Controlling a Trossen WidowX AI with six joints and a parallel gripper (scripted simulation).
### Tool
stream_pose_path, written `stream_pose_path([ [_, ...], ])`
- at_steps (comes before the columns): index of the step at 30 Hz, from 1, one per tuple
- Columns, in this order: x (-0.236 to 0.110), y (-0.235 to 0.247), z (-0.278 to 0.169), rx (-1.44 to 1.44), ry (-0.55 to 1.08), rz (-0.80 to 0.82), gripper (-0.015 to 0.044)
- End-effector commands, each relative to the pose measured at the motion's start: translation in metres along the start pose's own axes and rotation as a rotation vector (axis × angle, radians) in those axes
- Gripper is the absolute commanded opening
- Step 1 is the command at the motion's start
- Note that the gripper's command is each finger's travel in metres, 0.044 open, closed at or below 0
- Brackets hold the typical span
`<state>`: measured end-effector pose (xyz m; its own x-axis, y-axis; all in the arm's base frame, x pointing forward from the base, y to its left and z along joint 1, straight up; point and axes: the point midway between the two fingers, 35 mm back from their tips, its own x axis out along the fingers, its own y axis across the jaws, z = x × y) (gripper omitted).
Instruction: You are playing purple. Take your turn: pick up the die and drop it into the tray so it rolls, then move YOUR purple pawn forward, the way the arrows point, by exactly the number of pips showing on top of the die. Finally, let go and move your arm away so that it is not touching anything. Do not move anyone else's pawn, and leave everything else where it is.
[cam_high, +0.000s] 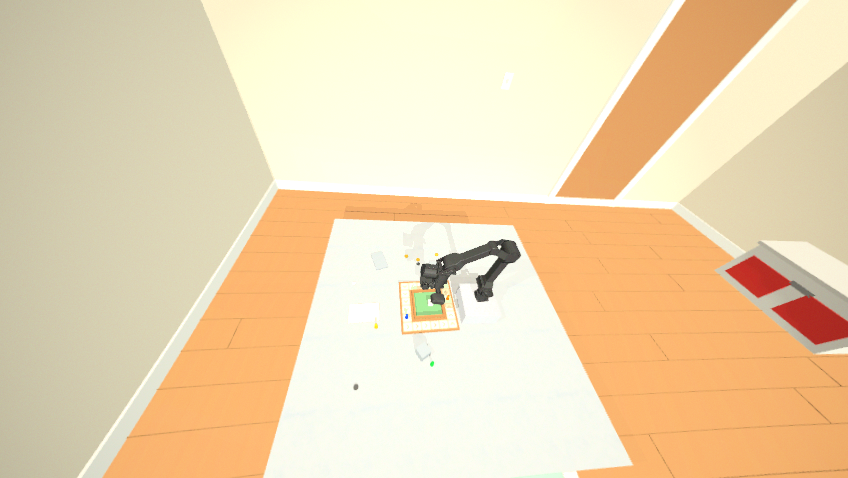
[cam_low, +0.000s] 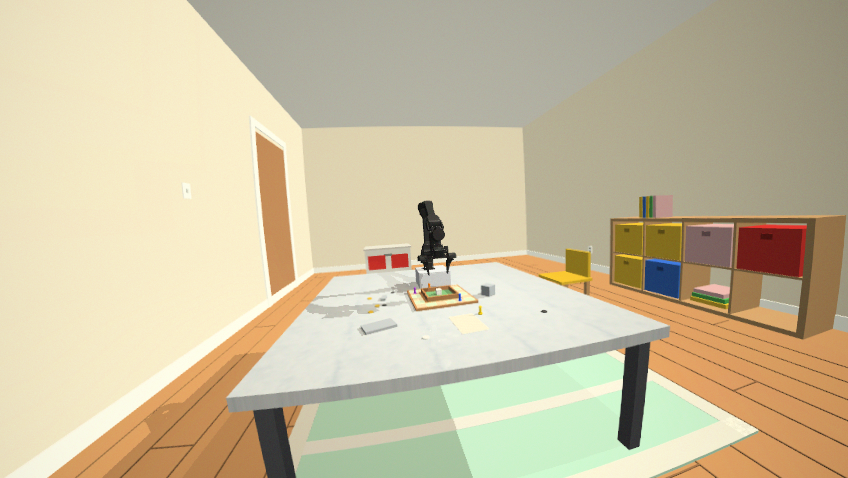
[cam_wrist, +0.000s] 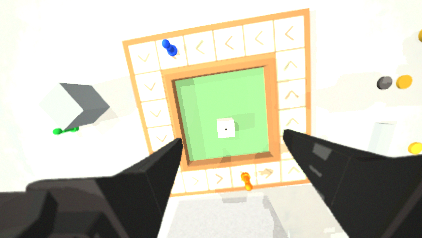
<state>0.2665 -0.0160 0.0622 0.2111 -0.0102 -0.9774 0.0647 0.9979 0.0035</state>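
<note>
Step in hand: the die (cam_wrist: 226, 128) is lying on the green felt of the tray (cam_wrist: 172, 120), so the drop looks done and the reading of its top face is coming due.
Gripper: the gripper (cam_wrist: 230, 150) is hovering above the tray's near edge with its jaws spread wide and nothing between them.
Die face: one dark pip is showing on top in the wrist view; whether the cube is settling or at rest cannot be told.
Purple pawn: it is hard to place; the exterior view is showing a tiny purple speck (cam_low: 414, 290) at the board's left edge, too small to confirm.
Other pawns: the blue pawn (cam_wrist: 170, 48) and the orange pawn (cam_wrist: 245, 180) are standing on arrow squares.
Next move: probably finding the purple pawn, closing on it, and advancing it one square along the arrows.
</note>
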Motion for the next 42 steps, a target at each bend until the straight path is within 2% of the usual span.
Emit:
stream_pose_path([
  [1, 0.007, 0.0, 0.003, -0.007, 0.139, 0.0, 0.044],
  [3, 0.009, 0.0, 0.004, -0.007, 0.167, 0.0, 0.044],
  [5, 0.007, 0.0, 0.002, 0.0, 0.11, 0.0, 0.044],
  [7, 0.009, -0.009, -0.001, -0.004, 0.116, -0.003, 0.0387],
  [14, 0.023, -0.09, -0.042, -0.039, 0.176, -0.013, 0.0204],
  [18, 0.026, -0.115, -0.061, -0.051, 0.196, -0.007, 0.02],
  [42, 0.061, -0.117, -0.069, -0.051, 0.198, -0.006, 0.02],
])
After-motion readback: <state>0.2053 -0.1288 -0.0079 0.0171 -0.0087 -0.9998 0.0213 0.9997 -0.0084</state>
